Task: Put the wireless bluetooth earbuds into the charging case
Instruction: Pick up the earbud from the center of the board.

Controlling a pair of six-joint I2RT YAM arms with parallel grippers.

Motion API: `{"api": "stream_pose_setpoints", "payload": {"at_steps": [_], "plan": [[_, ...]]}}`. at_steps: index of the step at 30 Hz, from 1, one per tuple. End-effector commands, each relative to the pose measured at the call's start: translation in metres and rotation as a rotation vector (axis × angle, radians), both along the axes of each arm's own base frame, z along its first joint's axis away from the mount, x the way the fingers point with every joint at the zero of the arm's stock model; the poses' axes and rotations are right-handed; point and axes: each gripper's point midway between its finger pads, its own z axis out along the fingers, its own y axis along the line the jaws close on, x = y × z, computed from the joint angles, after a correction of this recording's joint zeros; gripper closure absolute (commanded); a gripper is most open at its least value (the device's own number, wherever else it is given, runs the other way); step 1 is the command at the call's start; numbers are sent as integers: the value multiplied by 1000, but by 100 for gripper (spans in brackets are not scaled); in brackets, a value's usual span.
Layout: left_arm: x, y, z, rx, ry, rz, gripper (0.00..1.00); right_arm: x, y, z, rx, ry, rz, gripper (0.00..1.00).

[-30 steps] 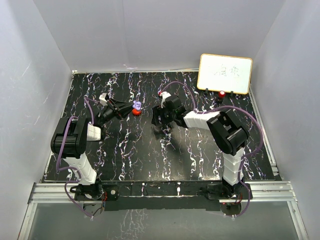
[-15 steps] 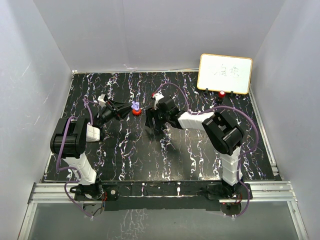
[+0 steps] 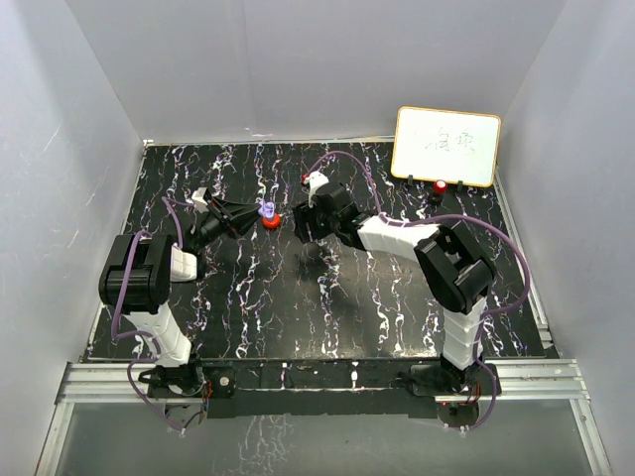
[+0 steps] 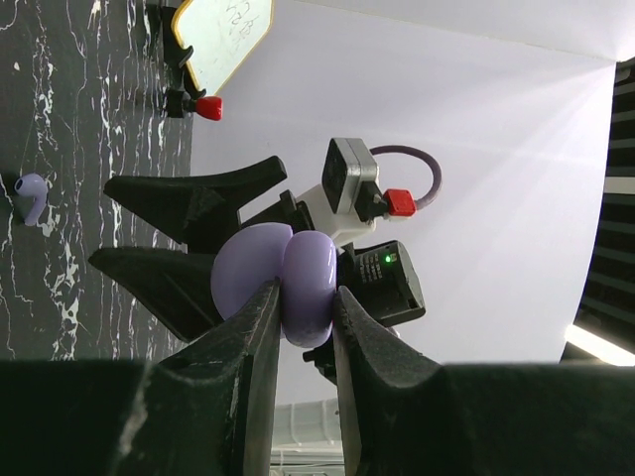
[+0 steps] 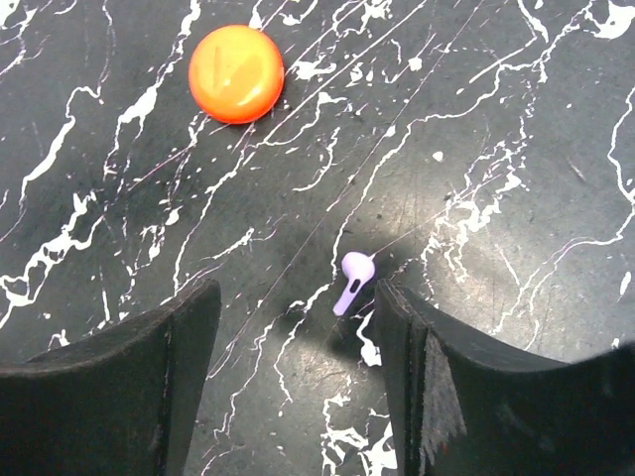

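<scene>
A pale purple earbud (image 5: 352, 279) lies on the black marbled table (image 5: 516, 119), its stem pointing toward me. My right gripper (image 5: 298, 297) hangs open just over it, the earbud close to the inner face of the right finger (image 5: 437, 367). In the left wrist view the same earbud (image 4: 30, 196) shows beyond those finger tips. My left gripper (image 4: 303, 295) is shut on the purple round charging case (image 4: 288, 281), held above the table. From above, that case (image 3: 266, 209) sits at the left gripper's tip, left of the right gripper (image 3: 306, 222).
A red-orange round case (image 5: 236, 73) rests on the table just beyond the right gripper, also seen from above as the red case (image 3: 270, 222). A whiteboard (image 3: 446, 147) stands at the back right with a red clip (image 3: 440, 185) at its foot.
My right gripper has risen and moved slightly farther back, ending over the purple earbud, with its jaws a little narrower. The left gripper has kept the purple case almost still.
</scene>
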Motion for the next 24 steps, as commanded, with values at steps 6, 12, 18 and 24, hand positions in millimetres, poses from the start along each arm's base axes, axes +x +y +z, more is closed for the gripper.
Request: {"api": "stream_pose_setpoints", "payload": {"at_steps": [6,12,18,24], "plan": [[-12,2,33,1,-178,-12,100,28,-1,0,-47,-21,-77,48],[-11,2,32,-4,-178,-13,100,26,-3,-8,-61,1,-87,53],[-12,2,32,-5,-177,-15,100,26,-4,-16,-65,16,-94,58],[-12,2,32,-5,-177,-14,100,27,-4,-20,-70,22,-99,64]]}}
